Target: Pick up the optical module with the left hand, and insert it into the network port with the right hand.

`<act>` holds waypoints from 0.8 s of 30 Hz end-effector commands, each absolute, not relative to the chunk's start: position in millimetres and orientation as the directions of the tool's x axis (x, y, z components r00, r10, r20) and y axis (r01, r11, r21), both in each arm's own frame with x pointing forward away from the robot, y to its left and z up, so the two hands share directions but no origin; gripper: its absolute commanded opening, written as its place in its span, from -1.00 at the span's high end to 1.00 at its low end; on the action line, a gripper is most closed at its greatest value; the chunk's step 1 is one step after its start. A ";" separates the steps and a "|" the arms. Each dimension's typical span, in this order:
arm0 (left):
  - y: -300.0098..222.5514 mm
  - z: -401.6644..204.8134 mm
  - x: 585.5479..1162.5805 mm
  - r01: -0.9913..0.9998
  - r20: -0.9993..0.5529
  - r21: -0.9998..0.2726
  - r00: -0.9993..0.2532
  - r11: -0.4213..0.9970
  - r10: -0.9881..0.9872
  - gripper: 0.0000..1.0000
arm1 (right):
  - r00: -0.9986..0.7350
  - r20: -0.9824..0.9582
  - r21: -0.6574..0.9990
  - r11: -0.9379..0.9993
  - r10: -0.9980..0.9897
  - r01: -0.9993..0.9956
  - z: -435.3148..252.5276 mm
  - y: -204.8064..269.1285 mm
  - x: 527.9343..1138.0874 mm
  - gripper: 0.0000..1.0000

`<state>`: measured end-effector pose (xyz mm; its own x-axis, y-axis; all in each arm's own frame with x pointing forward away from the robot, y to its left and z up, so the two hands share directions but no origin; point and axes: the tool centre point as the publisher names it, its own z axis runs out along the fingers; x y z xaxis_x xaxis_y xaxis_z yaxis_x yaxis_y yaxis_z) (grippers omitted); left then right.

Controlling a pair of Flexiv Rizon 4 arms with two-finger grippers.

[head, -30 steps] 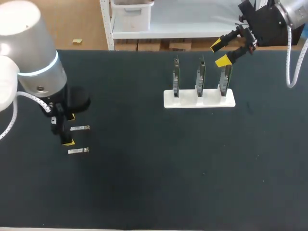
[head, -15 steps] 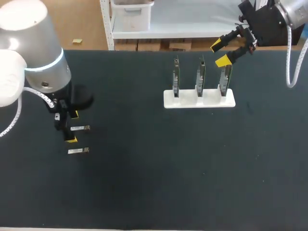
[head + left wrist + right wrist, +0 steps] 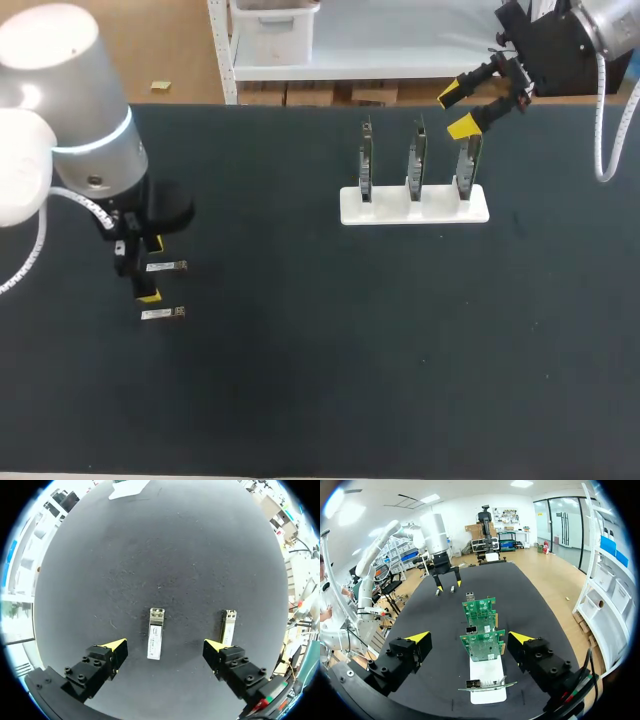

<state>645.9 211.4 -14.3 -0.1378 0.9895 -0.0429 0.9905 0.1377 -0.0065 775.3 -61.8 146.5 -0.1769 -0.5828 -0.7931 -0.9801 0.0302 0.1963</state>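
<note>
Pickup step: the left gripper (image 3: 165, 647) hangs spread, straddling the module (image 3: 155, 640), which lies flat on the table (image 3: 300, 380). Next it should drop and pinch, missing the second module (image 3: 228, 627) just beside one finger. Open mat runs towards the card stand (image 3: 414, 205), where the right gripper (image 3: 456, 111) hovers spread by the end card.
</note>
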 end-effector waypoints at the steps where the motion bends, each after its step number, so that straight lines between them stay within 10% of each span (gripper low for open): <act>1: 213.4 -16.9 645.6 0.990 -0.041 0.006 -0.142 0.143 0.989 -1.00 | -0.176 -0.794 0.193 0.033 -0.582 -0.981 146.6 -62.0 773.8 -1.00; 10: 213.5 -19.3 647.9 0.989 -0.044 0.008 -0.146 0.147 0.988 -1.00 | -0.176 -0.794 0.193 0.033 -0.582 -0.981 146.6 -62.0 773.8 -1.00; 13: 214.1 -20.7 649.2 0.989 -0.042 0.009 -0.149 0.149 0.988 -0.36 | -0.176 -0.794 0.193 0.033 -0.582 -0.981 146.6 -62.0 773.8 -1.00; 17: 213.6 -22.1 649.3 0.989 -0.048 0.004 -0.146 0.146 0.988 1.00 | -0.176 -0.794 0.193 0.033 -0.582 -0.981 146.6 -62.0 773.8 -1.00; 24: 213.2 -23.2 651.0 0.990 -0.049 -0.002 -0.143 0.143 0.988 1.00 | -0.176 -0.794 0.193 0.033 -0.582 -0.981 146.6 -62.0 773.8 -1.00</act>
<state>647.6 212.5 -19.9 -0.1459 0.9882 -0.0474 0.9892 0.1463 0.0039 775.3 -61.8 146.5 -0.1769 -0.5828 -0.7931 -0.9801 0.0302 0.1963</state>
